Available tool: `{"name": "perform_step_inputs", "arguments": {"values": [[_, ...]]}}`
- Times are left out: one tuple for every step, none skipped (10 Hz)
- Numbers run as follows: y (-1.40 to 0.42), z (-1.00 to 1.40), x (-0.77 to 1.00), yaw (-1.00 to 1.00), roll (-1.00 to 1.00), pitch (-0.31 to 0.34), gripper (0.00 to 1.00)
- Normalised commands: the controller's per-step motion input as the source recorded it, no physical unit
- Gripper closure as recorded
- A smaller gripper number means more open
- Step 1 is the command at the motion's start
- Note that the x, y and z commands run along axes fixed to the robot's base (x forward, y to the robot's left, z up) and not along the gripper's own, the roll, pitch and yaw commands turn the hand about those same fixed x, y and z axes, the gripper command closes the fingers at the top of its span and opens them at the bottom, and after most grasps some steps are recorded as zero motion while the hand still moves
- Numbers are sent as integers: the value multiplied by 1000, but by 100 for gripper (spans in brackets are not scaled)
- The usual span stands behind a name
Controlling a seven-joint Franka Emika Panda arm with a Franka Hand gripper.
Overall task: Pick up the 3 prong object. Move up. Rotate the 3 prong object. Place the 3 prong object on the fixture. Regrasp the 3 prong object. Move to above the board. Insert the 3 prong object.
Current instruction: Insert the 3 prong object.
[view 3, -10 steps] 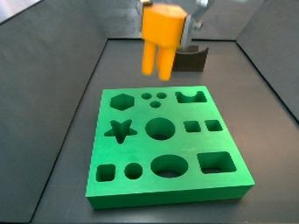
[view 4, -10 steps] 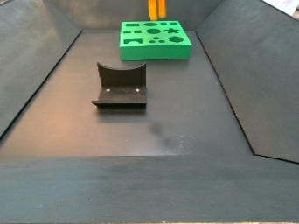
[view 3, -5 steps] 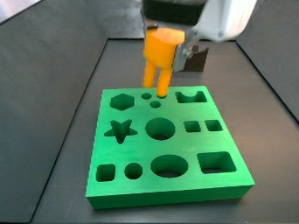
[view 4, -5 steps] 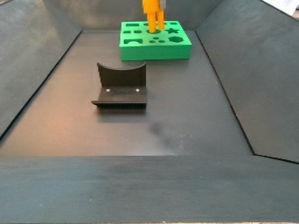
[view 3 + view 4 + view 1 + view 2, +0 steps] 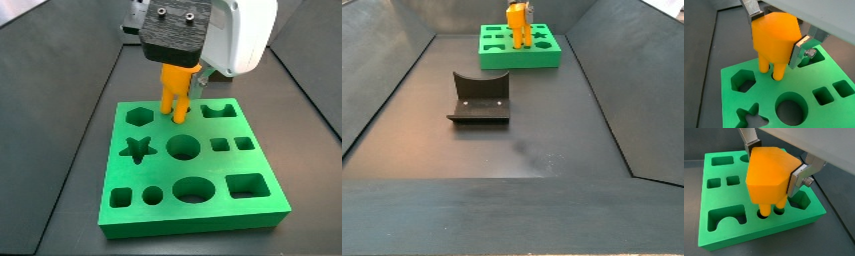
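The 3 prong object [image 5: 775,40] stands upright, prongs down, its tips in or at the small holes near one edge of the board [image 5: 214,200]. The pincer [image 5: 777,170] pinches its upper body between two silver fingers [image 5: 804,50], directly above the board. The fixture [image 5: 480,98] stands well apart on the dark tray floor [image 5: 516,150], obstructing nothing.

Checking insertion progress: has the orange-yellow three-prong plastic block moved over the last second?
Yes. The orange-yellow three-prong plastic block, clamped in the gripper, dropped toward the green cutout board; its prongs now meet the small holes.
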Motion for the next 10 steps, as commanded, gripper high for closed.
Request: {"name": "perform_step_inputs", "arguments": {"values": [[20, -143, 0, -731, 0, 0, 100], [0, -191, 0, -637, -40, 0, 100], [0, -277, 0, -491, -79, -31, 100], [0, -326, 3, -434, -69, -54, 100], [0, -426, 0, -300, -71, -81, 100], [0, -546, 0, -180, -53, -114, 100], [6, -483, -49, -134, -21, -113, 100], [6, -443, -46, -74, -6, -116, 100], [9, -449, -94, -9, 0, -137, 100], [23, -491, -71, -6, 0, -151, 100]]}}
